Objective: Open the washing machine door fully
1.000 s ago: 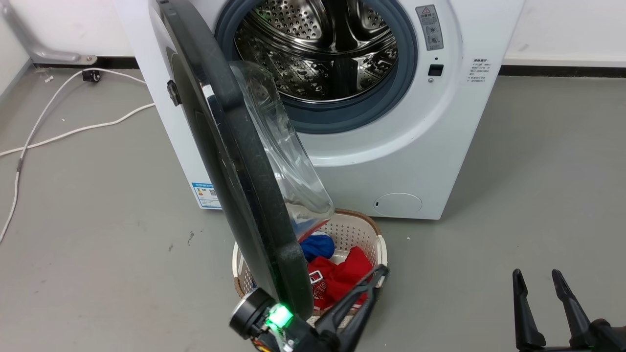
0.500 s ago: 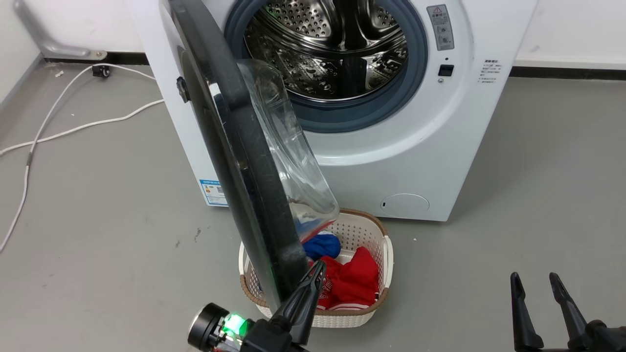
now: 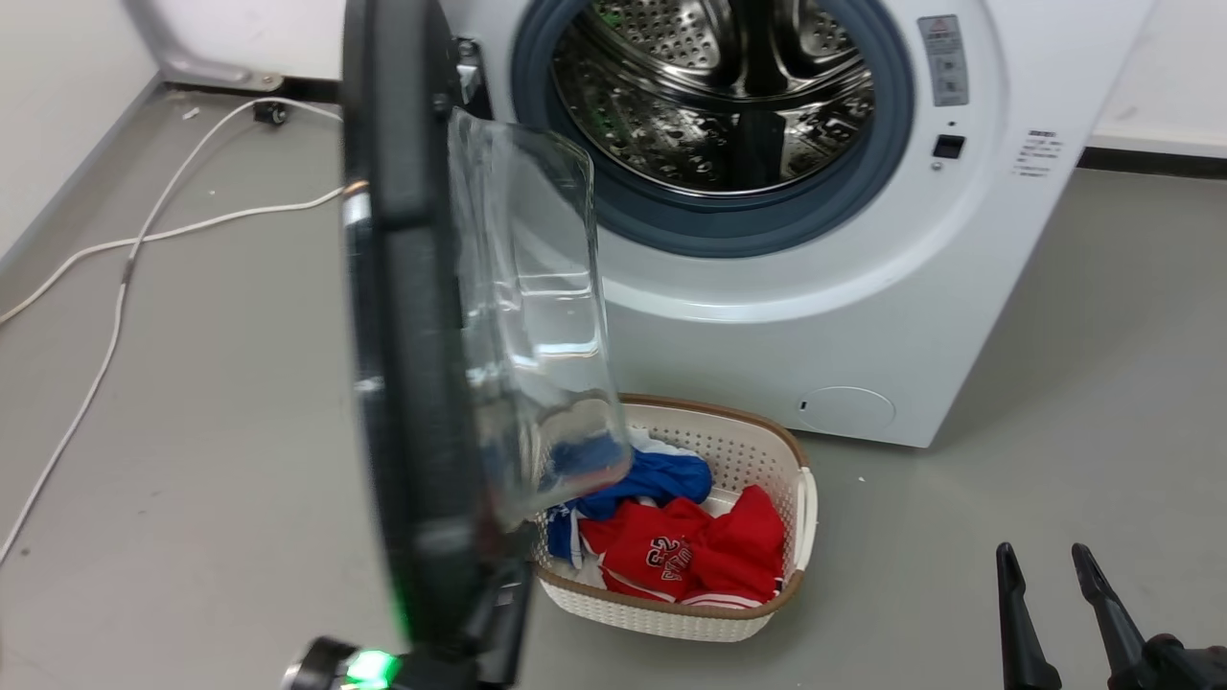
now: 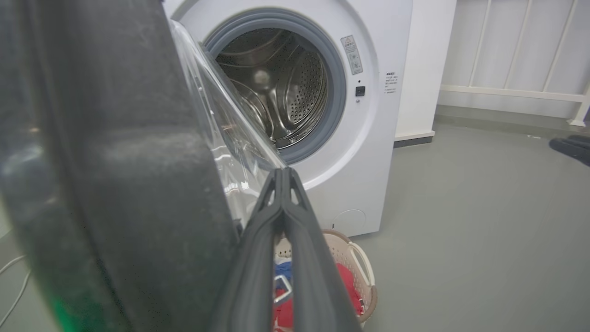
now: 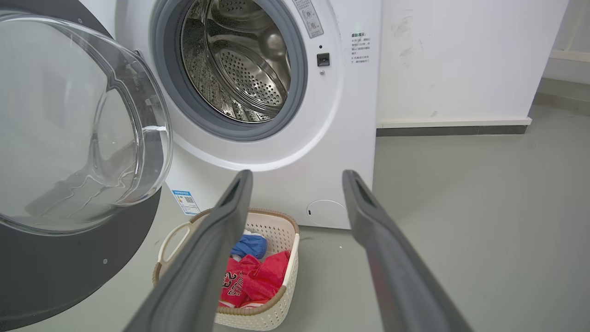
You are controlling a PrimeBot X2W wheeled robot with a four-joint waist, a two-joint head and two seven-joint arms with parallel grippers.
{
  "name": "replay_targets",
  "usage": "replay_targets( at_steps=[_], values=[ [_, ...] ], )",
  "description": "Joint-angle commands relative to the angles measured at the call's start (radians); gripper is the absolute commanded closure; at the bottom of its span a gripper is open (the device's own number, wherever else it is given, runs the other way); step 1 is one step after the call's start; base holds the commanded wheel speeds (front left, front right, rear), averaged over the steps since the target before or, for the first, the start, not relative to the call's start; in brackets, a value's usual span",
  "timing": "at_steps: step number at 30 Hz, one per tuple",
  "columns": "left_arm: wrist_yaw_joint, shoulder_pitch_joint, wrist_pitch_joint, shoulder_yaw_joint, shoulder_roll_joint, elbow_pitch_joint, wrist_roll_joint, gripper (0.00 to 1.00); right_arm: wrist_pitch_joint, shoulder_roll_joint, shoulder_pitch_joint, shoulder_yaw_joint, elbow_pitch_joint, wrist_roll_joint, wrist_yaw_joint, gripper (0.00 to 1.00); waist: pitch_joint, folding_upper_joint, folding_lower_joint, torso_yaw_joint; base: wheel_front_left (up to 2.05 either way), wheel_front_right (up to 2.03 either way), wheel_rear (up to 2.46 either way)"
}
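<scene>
While the washing machine door (image 3: 403, 383) stands half swung from the washing machine (image 3: 863, 316), the left end effector (image 4: 281, 175), closed and empty, seems to push its inner rim, and next must sweep it wider outward.

Before me, a smooth grey floor (image 3: 1054, 364) meets a white wall (image 5: 461, 60) along a dark skirting strip (image 5: 451, 130); a white cable (image 3: 125, 259) trails at my left; a white railing (image 4: 511, 94) lines a far wall.
</scene>
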Motion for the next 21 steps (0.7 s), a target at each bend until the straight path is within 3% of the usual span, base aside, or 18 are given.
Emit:
replay_targets(
  at_steps=[1,17,21],
  values=[
    [0.029,0.018,0.008,0.052,0.031,0.011,-0.012,1.0,-0.002,0.002,0.009,-0.002,0.001,0.003,0.0,0.0,0.002,-0.0001,0.0,0.021,0.0,0.0,0.0],
    [0.132,0.072,0.008,0.298,0.118,-0.025,-0.065,1.0,-0.002,0.002,-0.004,-0.01,-0.002,-0.005,0.0,0.0,0.026,-0.0001,0.0,0.074,0.0,0.0,0.0],
    [0.129,0.043,0.008,0.356,0.145,-0.008,-0.083,1.0,-0.002,0.002,-0.015,-0.01,-0.006,-0.012,0.0,0.0,0.041,-0.0001,0.0,0.072,0.0,0.0,0.0]
  ],
)
